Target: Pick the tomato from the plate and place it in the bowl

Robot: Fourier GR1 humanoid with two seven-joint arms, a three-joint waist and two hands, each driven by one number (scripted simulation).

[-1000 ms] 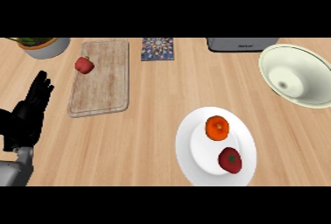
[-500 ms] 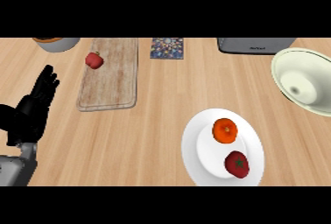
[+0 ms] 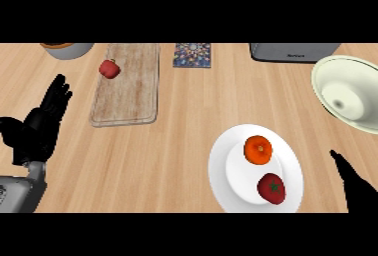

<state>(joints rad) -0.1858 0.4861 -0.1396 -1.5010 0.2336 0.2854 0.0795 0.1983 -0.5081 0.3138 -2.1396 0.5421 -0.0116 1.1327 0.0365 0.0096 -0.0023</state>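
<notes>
A white plate [image 3: 225, 170] lies at the lower middle right of the head view. On it sit a dark red tomato [image 3: 271, 188] with a green stem toward the near edge and an orange fruit [image 3: 258, 149] behind it. The cream bowl [image 3: 350, 95] is at the right edge, farther back. My left hand [image 3: 38, 127] rests open at the left edge, fingers pointing up, far from the plate. At the lower right, just right of the plate, my right hand [image 3: 356, 184] shows only as straight black fingers that touch nothing.
A wooden cutting board [image 3: 129, 90] lies at the back left with a small red pepper [image 3: 109, 69] on it. To its left is a pot [image 3: 66, 49], and to its right are a patterned coaster [image 3: 193, 54] and a grey appliance [image 3: 292, 51].
The view has shifted, so everything sits further right. My right hand has come into view at the lower right, beside the plate. The left hand keeps its pose.
</notes>
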